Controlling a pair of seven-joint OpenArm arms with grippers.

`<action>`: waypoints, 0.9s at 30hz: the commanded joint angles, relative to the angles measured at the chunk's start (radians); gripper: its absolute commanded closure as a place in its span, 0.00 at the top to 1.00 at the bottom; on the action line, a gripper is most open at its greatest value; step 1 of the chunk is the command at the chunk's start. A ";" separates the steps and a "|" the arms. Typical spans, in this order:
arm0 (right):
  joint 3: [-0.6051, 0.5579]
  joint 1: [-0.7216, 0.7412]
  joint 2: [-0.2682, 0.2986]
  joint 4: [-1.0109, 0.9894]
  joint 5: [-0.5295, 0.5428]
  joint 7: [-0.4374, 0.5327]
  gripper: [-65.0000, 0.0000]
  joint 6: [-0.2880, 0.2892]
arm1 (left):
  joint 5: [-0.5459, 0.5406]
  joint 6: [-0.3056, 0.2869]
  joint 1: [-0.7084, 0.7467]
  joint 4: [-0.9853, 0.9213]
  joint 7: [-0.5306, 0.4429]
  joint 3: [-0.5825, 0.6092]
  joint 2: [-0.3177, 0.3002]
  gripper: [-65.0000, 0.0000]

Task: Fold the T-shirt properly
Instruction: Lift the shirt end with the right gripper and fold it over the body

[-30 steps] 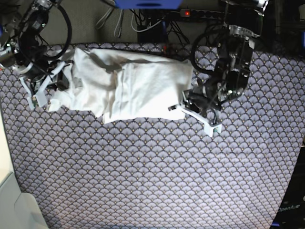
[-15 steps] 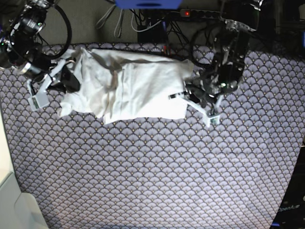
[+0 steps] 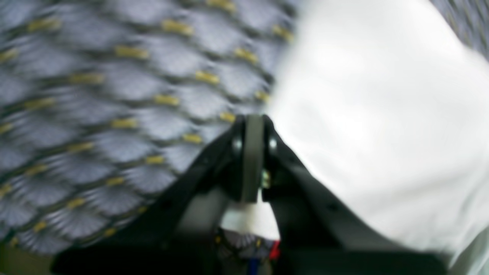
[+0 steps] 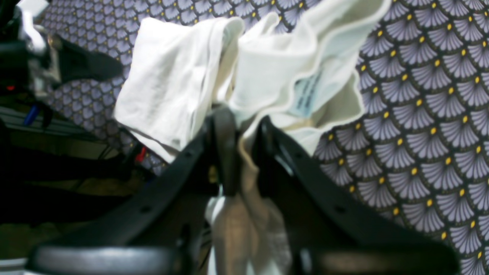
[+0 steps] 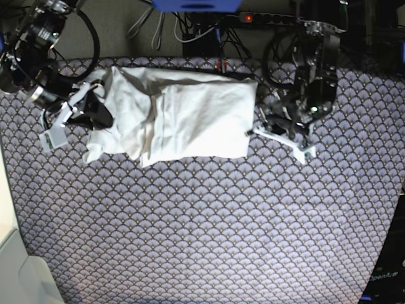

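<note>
The white T-shirt (image 5: 183, 117) lies bunched and partly folded at the back of the patterned table cover. My right gripper (image 5: 87, 106) is at its left end. In the right wrist view it (image 4: 238, 118) is shut on the collar part of the T-shirt (image 4: 275, 76), which shows a label, and holds it raised. My left gripper (image 5: 256, 132) is at the shirt's right edge. In the blurred left wrist view it (image 3: 252, 122) is shut with no cloth between the fingers, and the T-shirt (image 3: 374, 114) is spread to its right.
The table cover (image 5: 202, 221) has a grey scale pattern. Behind the table's back edge are a power strip (image 5: 272, 18) with a red light, dark cables (image 5: 190, 31) and a blue object (image 5: 196, 5). A pale object (image 5: 19, 272) sits at the front left corner.
The left gripper's fingers have moved a little to the right. The right gripper has shifted right with the collar end, drawing the shirt's left side inward.
</note>
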 commanded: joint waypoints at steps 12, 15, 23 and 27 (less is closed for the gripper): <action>0.001 0.042 -0.014 0.018 0.043 0.029 0.00 0.006 | -0.006 0.021 -0.040 -0.115 0.038 -0.024 -0.001 0.01; 0.001 0.066 -0.033 0.018 0.043 0.029 0.00 0.006 | -0.006 0.023 -0.060 -0.135 0.037 0.030 -0.001 0.01; -0.021 0.126 -0.130 0.018 0.043 0.029 0.00 0.006 | -0.006 0.024 -0.076 -0.141 0.035 0.088 0.001 0.01; -0.145 0.123 -0.140 0.018 0.043 0.029 0.00 0.006 | -0.006 0.024 -0.078 -0.154 0.037 0.085 0.001 0.01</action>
